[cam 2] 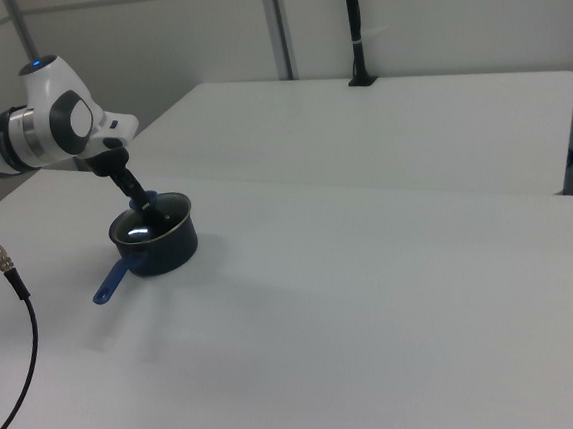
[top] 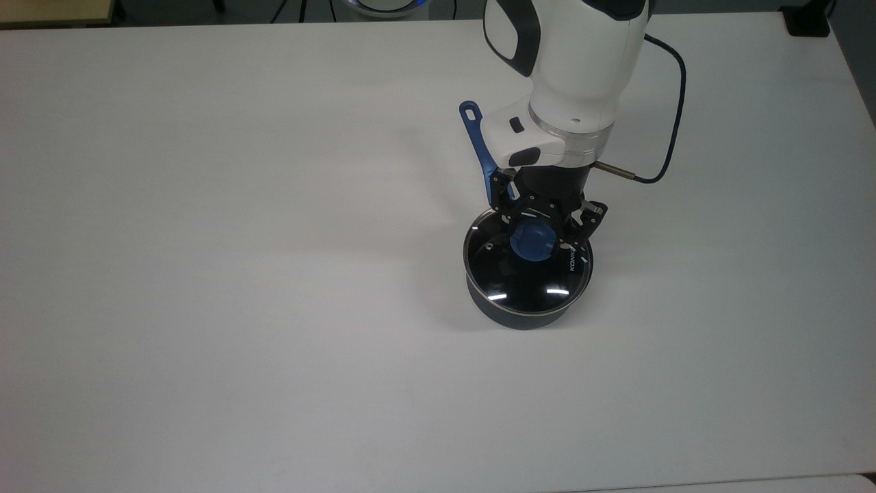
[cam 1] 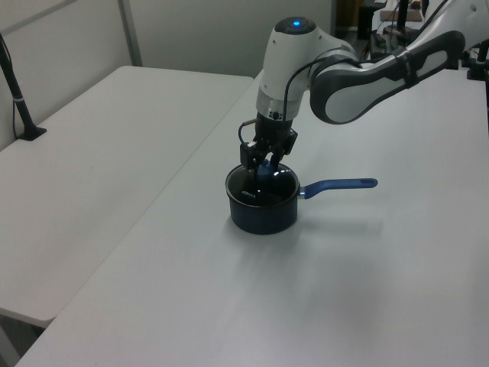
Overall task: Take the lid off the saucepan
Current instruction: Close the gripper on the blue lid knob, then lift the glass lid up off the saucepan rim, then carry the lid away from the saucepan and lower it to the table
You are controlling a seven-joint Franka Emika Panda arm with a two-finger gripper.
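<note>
Across nearly the whole top view spreads the white tabletop [top: 239, 274], and the arm [top: 568, 75] reaches down from the upper right of the frame, white with dark joints, a dark cable [top: 674, 116] looping off its wrist toward the top view's right. Right of centre and a little below the middle of the top view stands the saucepan [top: 523, 311], dark navy, upright on the tabletop; in the left view it sits at centre frame [cam 1: 262, 210], in the right view at the left middle [cam 2: 159, 248]. Its long blue handle [top: 479, 147] runs toward the upper part of the top view, partly hidden behind the wrist, and ends in a slotted hole. On the saucepan rests the lid [top: 527, 270], clear glass with a metal rim and white lettering near the top view's right edge of the disc. At the lid's middle is the blue knob [top: 532, 241]. The pincer [top: 540, 229] is down over it, its black fingers [top: 573, 233] closed in on either side of the knob.
</note>
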